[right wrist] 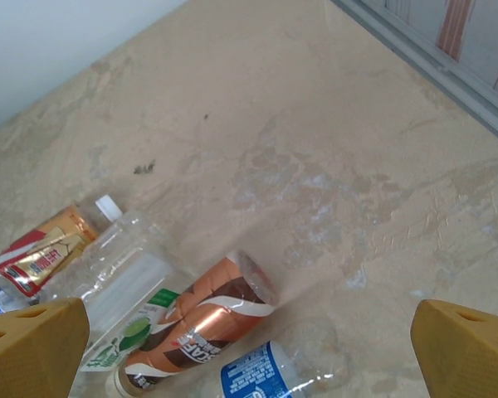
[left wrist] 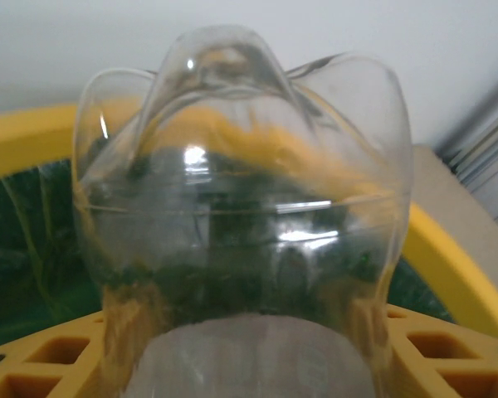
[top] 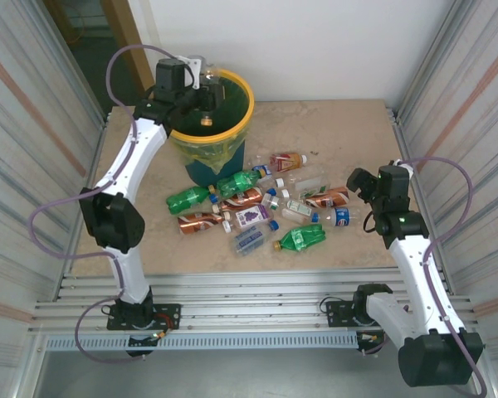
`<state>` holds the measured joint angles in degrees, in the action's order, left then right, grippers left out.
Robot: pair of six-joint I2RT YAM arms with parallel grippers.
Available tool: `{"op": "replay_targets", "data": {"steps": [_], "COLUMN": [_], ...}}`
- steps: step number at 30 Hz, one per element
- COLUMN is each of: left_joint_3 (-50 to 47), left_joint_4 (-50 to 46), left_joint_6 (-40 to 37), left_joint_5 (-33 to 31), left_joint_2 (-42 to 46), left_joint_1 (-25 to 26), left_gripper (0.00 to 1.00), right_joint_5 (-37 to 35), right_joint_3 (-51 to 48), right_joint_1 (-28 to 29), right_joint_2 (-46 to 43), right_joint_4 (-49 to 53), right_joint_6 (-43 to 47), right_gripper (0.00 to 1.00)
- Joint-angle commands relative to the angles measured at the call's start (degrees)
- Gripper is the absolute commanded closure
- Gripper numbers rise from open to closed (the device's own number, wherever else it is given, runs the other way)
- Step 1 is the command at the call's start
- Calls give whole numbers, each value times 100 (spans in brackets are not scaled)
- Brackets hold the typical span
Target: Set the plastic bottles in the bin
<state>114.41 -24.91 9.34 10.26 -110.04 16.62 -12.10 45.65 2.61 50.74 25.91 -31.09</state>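
Left gripper point(top: 201, 89) with clear bottle point(left wrist: 241, 207) over bin point(left wrist: 456, 278), arm outstretched.

- bin point(top: 248, 106): round, with a thick yellow rim, teal body and yellow-green liner; stands upright at upper centre-left of the top view.
- clear bottle point(left wrist: 241, 207): base outward, over the bin's mouth; seemingly uncrushed.
- other plastic bottles point(top: 251, 217): green, clear and brown-orange, lying scattered mid-frame, below and right of the bin.

High rear overview; 2 close wrist views, table point(top: 332, 133) shared
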Motion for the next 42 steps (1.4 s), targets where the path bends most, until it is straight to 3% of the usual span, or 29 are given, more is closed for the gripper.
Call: {"op": "replay_targets", "data": {"steps": [1, 28, 38, 42], "left_joint_3": [266, 1109, 1363, 1369], "left_joint_4": [-246, -1794, -2020, -2029], "left_joint_6": [-213, -788, -778, -706], "left_joint_5": [86, -271, -398, -402], "left_joint_2": [-49, -1482, -1782, -1836], "left_joint_1": [25, -79, -90, -93], "left_gripper": [68, 66, 53, 40], "right_joint_5": [-86, -124, -206, -144], "right_joint_3": [197, 265, 190, 199], "right_joint_1": [35, 38, 34, 38], "right_joint_2": [74, 395, 480, 517], "right_joint_4": [220, 393, 283, 277], "right_joint_6": [-143, -25, -22, -13], "right_gripper": [2, 2, 2, 2]}}
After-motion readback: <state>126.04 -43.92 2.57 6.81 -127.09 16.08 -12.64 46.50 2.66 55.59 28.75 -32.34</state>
